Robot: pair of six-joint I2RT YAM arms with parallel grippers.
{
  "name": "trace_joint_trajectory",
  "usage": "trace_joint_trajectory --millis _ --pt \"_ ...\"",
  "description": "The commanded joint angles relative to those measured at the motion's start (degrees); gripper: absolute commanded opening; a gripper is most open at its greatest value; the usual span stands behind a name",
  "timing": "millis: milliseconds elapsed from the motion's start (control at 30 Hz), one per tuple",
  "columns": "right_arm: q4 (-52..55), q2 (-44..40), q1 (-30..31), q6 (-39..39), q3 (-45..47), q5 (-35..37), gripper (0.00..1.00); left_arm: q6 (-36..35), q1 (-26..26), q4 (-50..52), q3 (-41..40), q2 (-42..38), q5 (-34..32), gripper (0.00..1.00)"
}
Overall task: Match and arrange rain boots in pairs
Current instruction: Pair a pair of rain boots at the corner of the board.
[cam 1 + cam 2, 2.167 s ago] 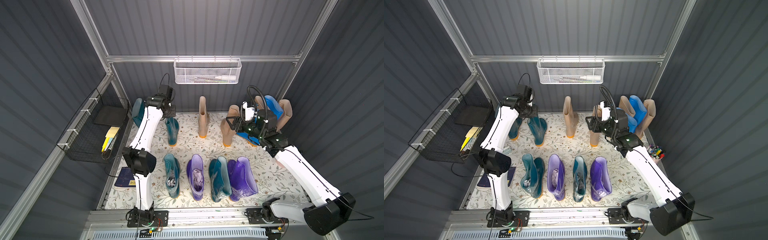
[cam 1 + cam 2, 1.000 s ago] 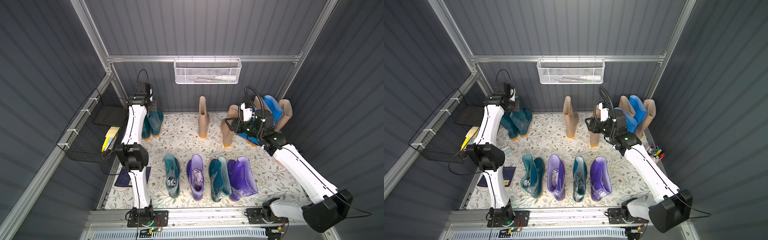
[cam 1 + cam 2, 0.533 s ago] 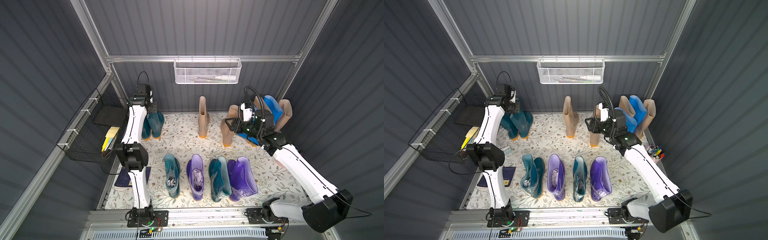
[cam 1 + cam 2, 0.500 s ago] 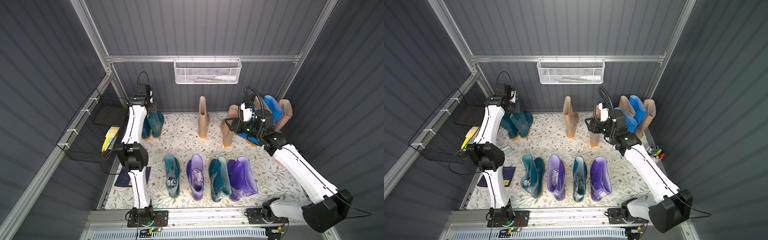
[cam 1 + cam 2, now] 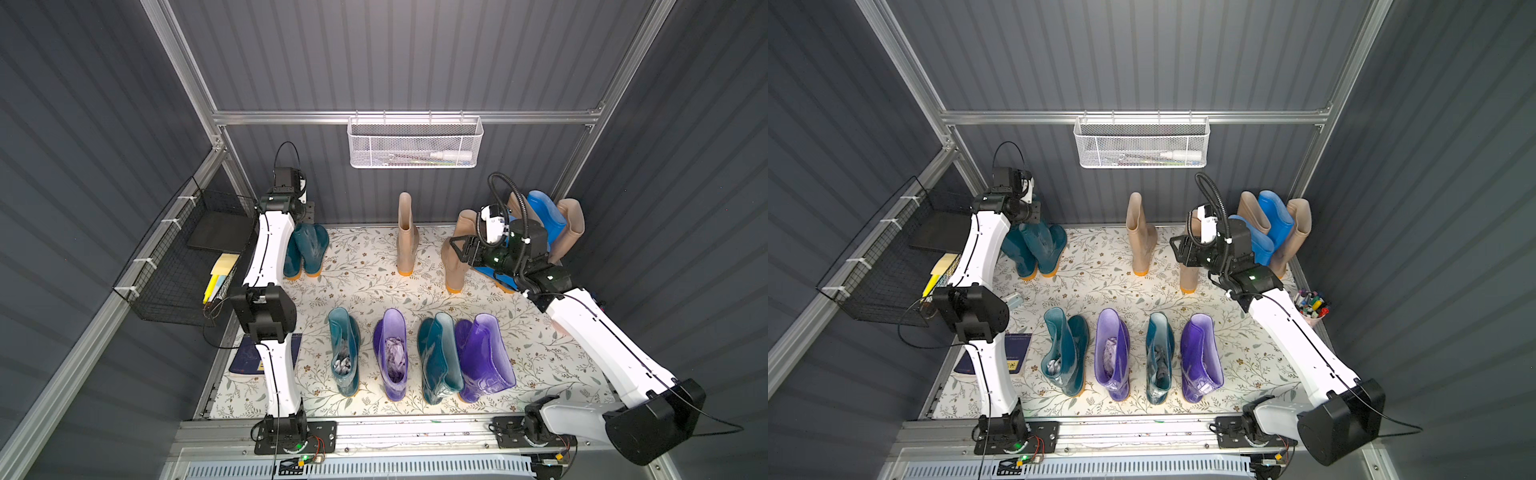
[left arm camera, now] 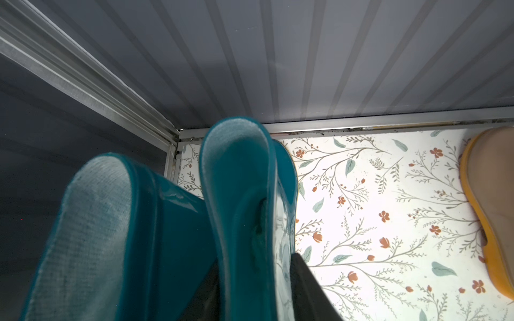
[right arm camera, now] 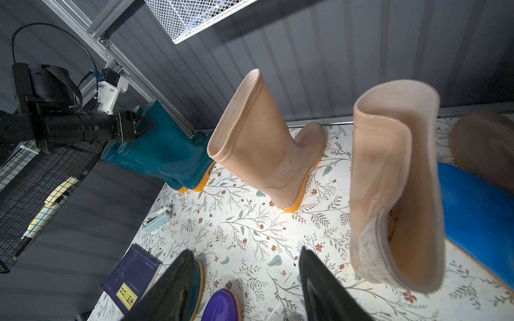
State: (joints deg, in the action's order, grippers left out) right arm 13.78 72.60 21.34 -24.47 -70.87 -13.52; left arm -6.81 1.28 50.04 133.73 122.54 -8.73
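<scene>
– Two dark teal boots (image 5: 307, 249) upright, touching, tucked into the far left corner of the worktop (image 5: 361, 286); paired there, probably, to keep the middle free.
– Left hand (image 7: 144, 122)?
– Astride one teal cuff; clamped or released, cannot tell. Right hand (image 7: 244, 255) spread wide, empty, just beside a beige boot (image 7: 395, 180); likely lined up to join it to the lone beige boot (image 7: 267, 144) nearby.
– Room to move?
– Bare strip between back and front rows. Walls (image 5: 340, 195) close behind the corner, so better lifted straight up. Front teal boots (image 5: 1065, 357) and purple boots (image 5: 1113, 357) interleaved, unmatched.
</scene>
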Motion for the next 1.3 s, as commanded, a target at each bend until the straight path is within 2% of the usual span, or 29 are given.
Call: trace_joint_trajectory --millis 0,267,600,900,1033,1267 --pt "0.35 -0.45 -0.16 -0.20 0.15 0.00 0.64 -0.31 -0.39 -0.47 0.95 -2.55 1.09 0.49" --pt "2.75 -1.08 -0.16 2.14 -1.02 1.34 0.64 2.18 -0.40 -1.44 1.47 -5.58 2.17 0.68" --pt "3.16 -0.28 -0.15 3.09 -2.75 1.13 0.65 4.95 -0.31 -1.43 0.95 -10.40 7.51 0.76" --pt "3.14 1.21 -0.07 3.32 -4.50 1.09 0.66 8.99 0.16 -3.87 -4.90 -17.04 12.98 0.83" --pt "2.75 1.32 0.00 3.12 -4.45 1.08 0.67 9.42 3.05 -3.04 -6.20 -18.43 13.12 0.83" --pt "2.81 1.05 -0.02 2.53 -4.32 0.44 0.69 9.44 11.68 -1.48 -6.12 -18.88 8.78 0.87"
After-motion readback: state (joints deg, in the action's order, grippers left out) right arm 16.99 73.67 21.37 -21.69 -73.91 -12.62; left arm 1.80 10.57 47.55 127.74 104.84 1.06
